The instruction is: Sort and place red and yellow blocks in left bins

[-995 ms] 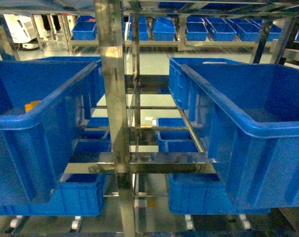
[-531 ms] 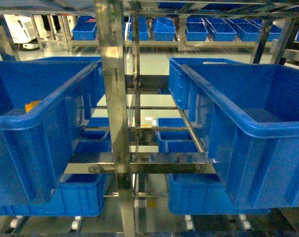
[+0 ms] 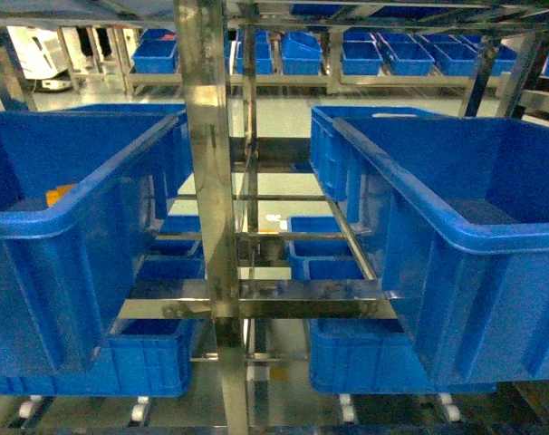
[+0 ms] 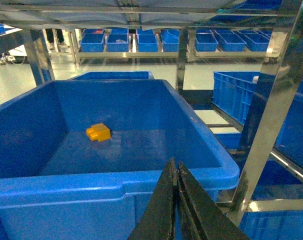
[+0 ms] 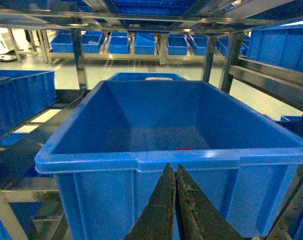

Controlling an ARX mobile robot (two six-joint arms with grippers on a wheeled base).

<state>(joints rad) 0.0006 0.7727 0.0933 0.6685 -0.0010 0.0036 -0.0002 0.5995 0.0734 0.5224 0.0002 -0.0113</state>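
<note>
Left hand [image 4: 177, 172] pressed shut, holding nothing, moving just outside the near rim of the left bin [image 4: 111, 186]. Yellow block [image 4: 98, 132] lies on that bin's floor toward the far left, well apart from the hand, so that one looks sorted. Right hand [image 5: 175, 176] also closed and empty, below the near rim of the right-side bin [image 5: 166, 161]. A small red thing [image 5: 183, 148], likely the red block, sits on its floor; it probably needs fetching over. Steel rack post [image 3: 205, 163] splits the two bins.
</note>
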